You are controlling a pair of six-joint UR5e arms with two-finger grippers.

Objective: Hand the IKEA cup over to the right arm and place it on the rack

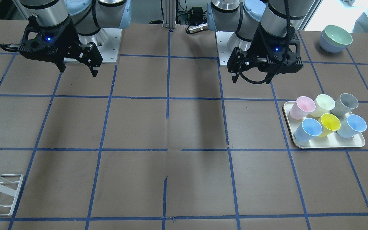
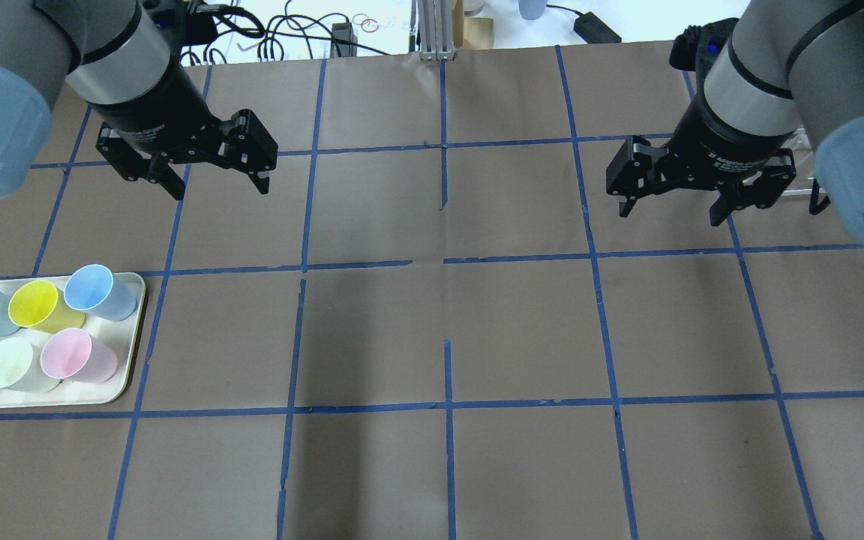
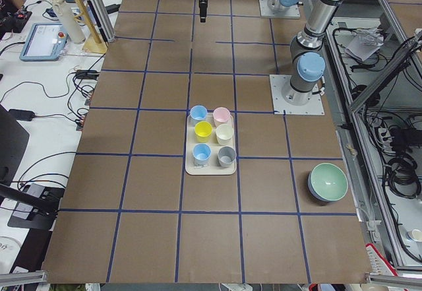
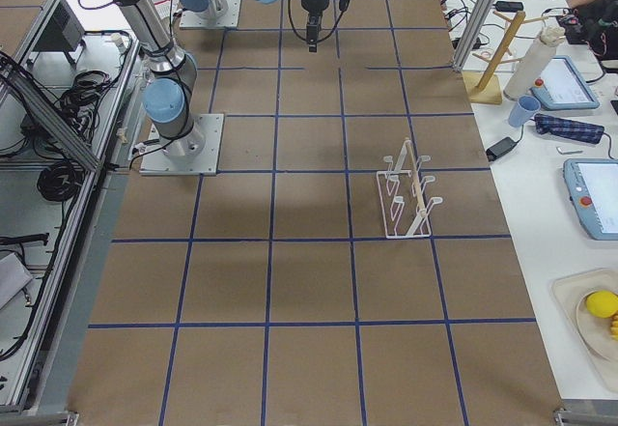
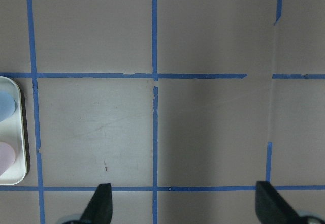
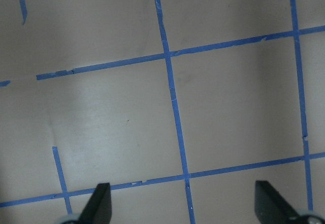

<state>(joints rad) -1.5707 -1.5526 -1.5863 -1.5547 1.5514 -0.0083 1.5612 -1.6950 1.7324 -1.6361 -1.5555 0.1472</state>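
Our left fingers and right fingers hang spread wide and empty over the bench. The IKEA cup stands upright on the tray, which lies near the left fingers.

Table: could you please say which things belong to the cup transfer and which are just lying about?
Job: blue IKEA cup or twin; rack; left end effector; right end effector.
Lying about: pink cup; yellow cup; green cup; grey cup; tray; bowls.
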